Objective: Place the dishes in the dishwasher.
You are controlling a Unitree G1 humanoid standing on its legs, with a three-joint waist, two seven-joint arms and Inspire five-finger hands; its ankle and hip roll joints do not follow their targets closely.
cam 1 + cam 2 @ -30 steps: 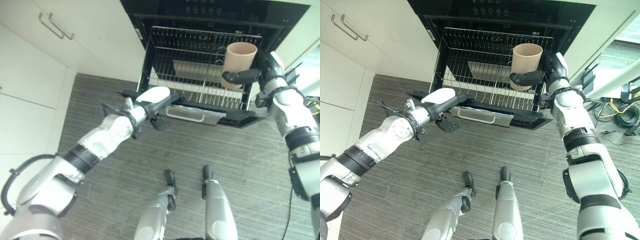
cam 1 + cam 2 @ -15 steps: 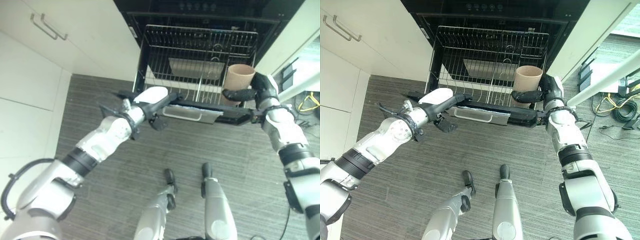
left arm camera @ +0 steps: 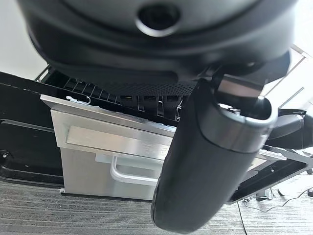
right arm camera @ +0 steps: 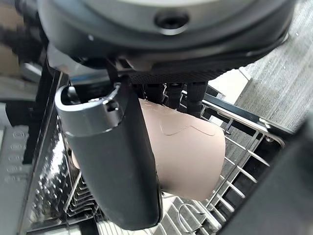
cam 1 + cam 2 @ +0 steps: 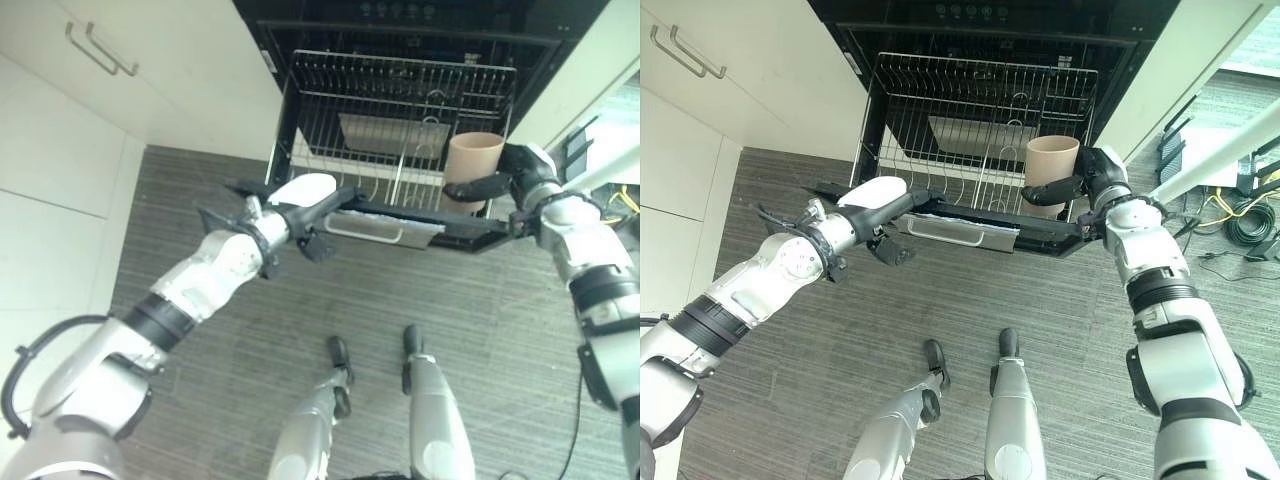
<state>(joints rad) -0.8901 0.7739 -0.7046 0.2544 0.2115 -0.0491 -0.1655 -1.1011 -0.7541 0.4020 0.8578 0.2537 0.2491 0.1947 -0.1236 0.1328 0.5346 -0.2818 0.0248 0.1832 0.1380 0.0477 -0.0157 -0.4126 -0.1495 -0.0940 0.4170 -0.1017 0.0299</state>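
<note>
The right hand [image 5: 1087,180] has its thumb and fingers wrapped round a tan cup [image 5: 1050,165]. The thumb lies across the near side of the cup and the fingers go round the back, as the right wrist view shows. The cup stands upright with its open mouth up. It is at the near right corner of the wire rack [image 5: 970,120], which is pulled out of the open dishwasher [image 5: 400,25]. I cannot tell if the cup's bottom is touching the rack yet or is just above it.

The cup looks hard and smooth, like clay or thick plastic. I think it is light enough for one hand. It could slip because the side is smooth, and it might chip if it bumps the wires. The middle of its round side is a good place to hold, and that is where the hand has it now.

The left hand [image 5: 300,210] is out in front of the dishwasher's near left side, above the open door [image 5: 380,225]. It holds nothing, and the white shape on top is part of the hand. Its fingers are nearly fully open.

A striped grey floor [image 5: 230,350] lies below, and white cupboards [image 5: 90,110] stand to the left.
</note>
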